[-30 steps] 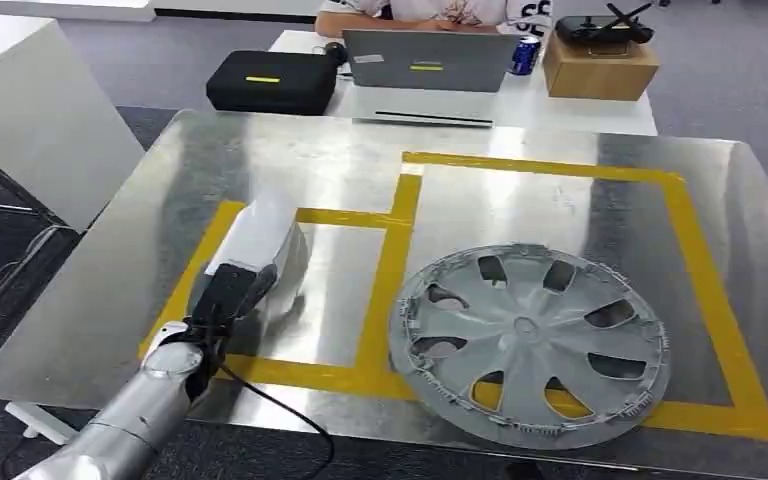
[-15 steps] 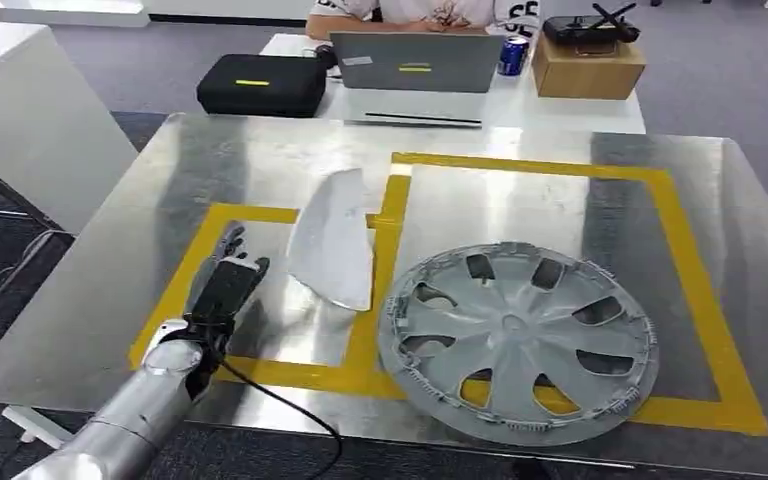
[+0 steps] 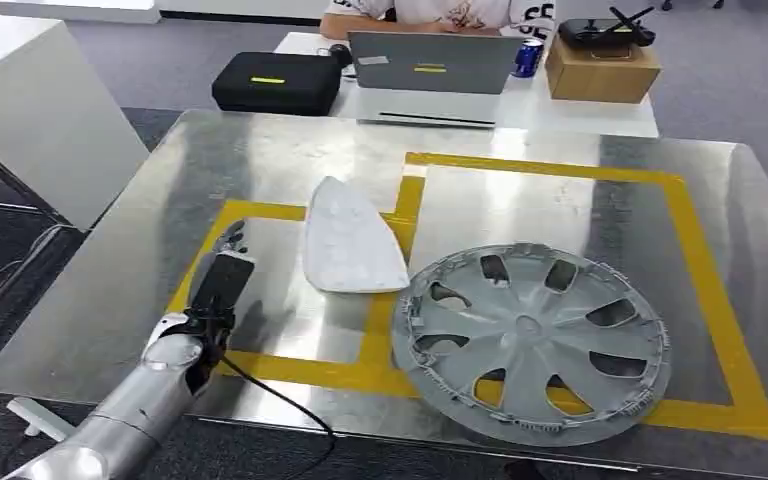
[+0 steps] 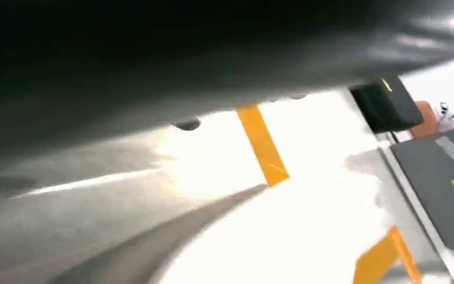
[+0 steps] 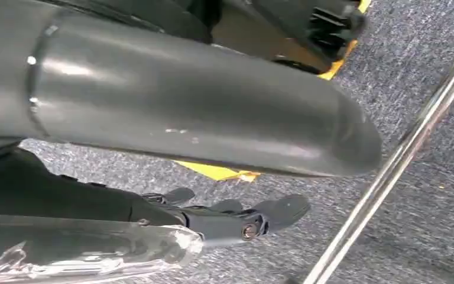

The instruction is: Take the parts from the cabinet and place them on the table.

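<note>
A white, wedge-shaped part (image 3: 352, 250) lies flat on the metal table (image 3: 560, 200), across the yellow tape between the two marked boxes. To its left my left hand (image 3: 222, 282) hovers low over the table, fingers spread and nothing in it, a short gap from the part. A grey wheel cover (image 3: 530, 342) lies in the larger taped box, overlapping its near line. In the left wrist view my left hand (image 4: 153, 53) is a dark blur above the bright tabletop. My right hand (image 5: 201, 118) hangs over grey carpet, its fingers (image 5: 236, 222) stretched out and holding nothing.
Behind the table stands a white desk with a black case (image 3: 275, 82), a laptop (image 3: 430, 62), a blue can (image 3: 530, 55) and a cardboard box (image 3: 600, 68); a person (image 3: 430, 10) sits there. A white cabinet (image 3: 30, 110) stands at the left.
The white part tipped over to the right and now lies flat. My left hand has stayed near the left tape line with its fingers spread.
</note>
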